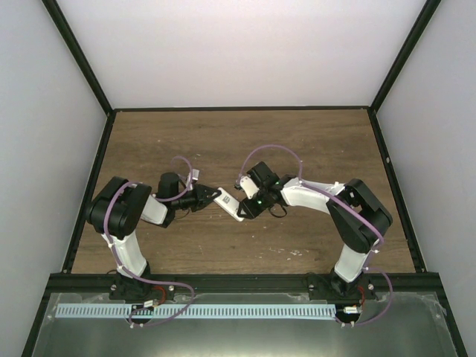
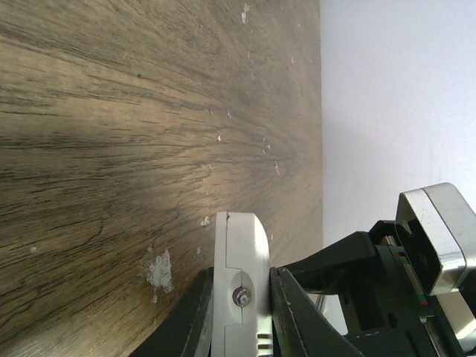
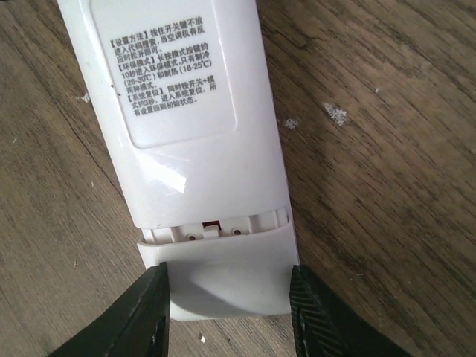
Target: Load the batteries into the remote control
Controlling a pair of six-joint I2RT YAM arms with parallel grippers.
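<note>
Closest to the right wrist lens, the right gripper (image 3: 229, 316) presses its part-open fingertips on the face of the small white cover (image 3: 227, 279) at the lower end of the remote control (image 3: 186, 171), which lies label side up over the table (image 3: 372, 186). The cover sits partly slid, exposing a slit of compartment. The left gripper (image 2: 242, 297) is clenched on the remote's opposite end. No batteries are identifiable. Risk: a skewed push could jam the cover or twist the remote out of the left grip.
</note>
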